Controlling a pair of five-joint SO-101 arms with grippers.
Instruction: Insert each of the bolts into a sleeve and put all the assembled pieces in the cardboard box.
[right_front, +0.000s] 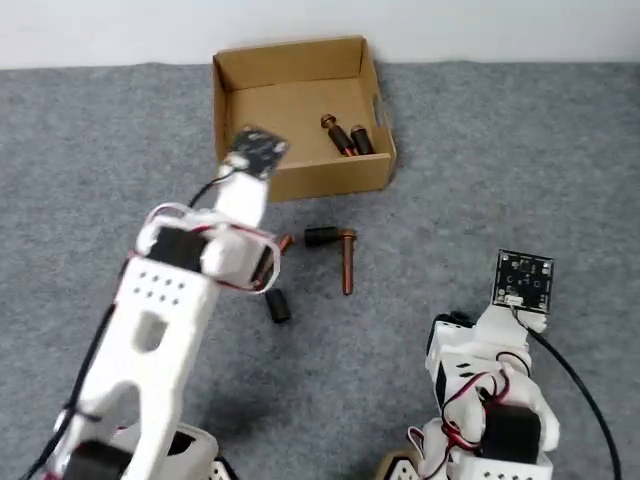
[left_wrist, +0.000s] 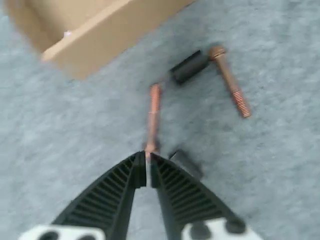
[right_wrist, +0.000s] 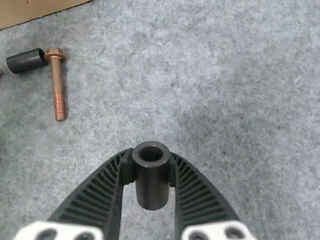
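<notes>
Two bolts: copper-coloured, threaded; one bolt (left_wrist: 152, 112) lies below the left gripper's closed jaws, the other farther from them, both on grey carpet (right_wrist: 225, 75).
Right gripper (right_wrist: 150, 157): jaws clamped around the held sleeve (right_wrist: 151, 185), a smooth black tube, bore showing.
Loose sleeves: near sleeve (left_wrist: 189, 66) touches the farther bolt's hex head; far sleeve (left_wrist: 186, 161) lies beside the left jaws.
Cardboard box (right_front: 320, 178): two assembled pieces (right_front: 350, 138) inside.

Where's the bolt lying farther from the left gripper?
High view: that bolt lies mid-table, just before the cardboard box, head against a black sleeve.
</notes>
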